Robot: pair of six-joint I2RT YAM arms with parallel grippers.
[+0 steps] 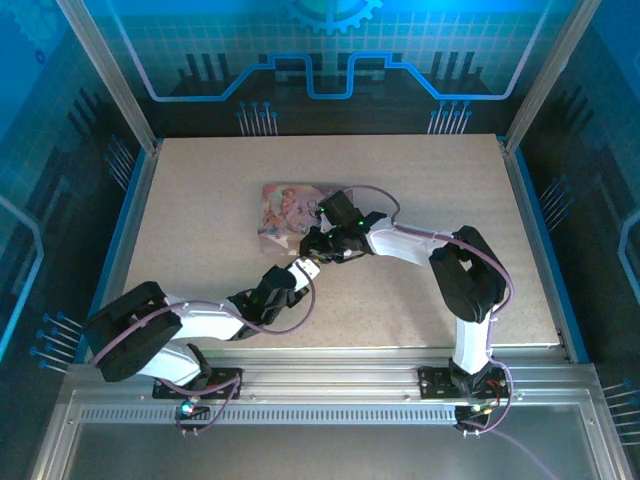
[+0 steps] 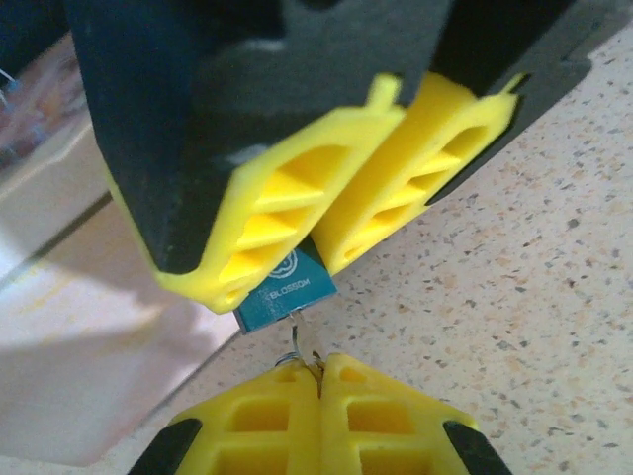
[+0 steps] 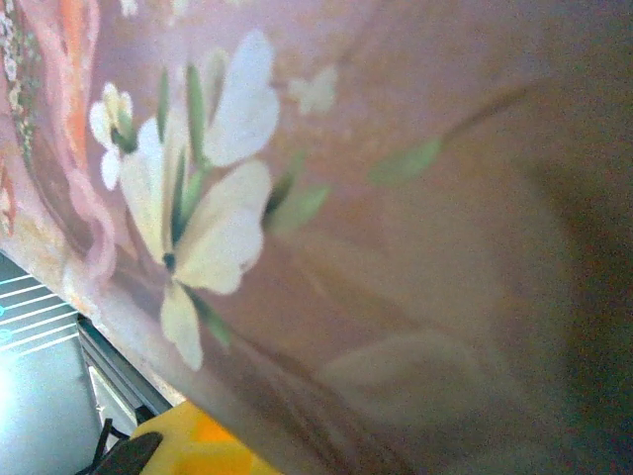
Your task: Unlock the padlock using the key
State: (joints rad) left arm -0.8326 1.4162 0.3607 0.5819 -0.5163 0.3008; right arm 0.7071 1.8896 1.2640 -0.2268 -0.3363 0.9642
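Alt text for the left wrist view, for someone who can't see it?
The right gripper, yellow-fingered, clamps the small blue padlock, marked BLOSSOM, over the speckled table. Below it the left gripper is shut on a thin metal piece, apparently the key, that reaches up to the padlock.

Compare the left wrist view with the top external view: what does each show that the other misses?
Left wrist: the blue padlock pinched by the right gripper, with a thin metal key running from it into the shut left gripper. Top external: the left arm and right arm whole, bent inward to meet. Shared: the two grippers tip to tip beside the pink box on the table.
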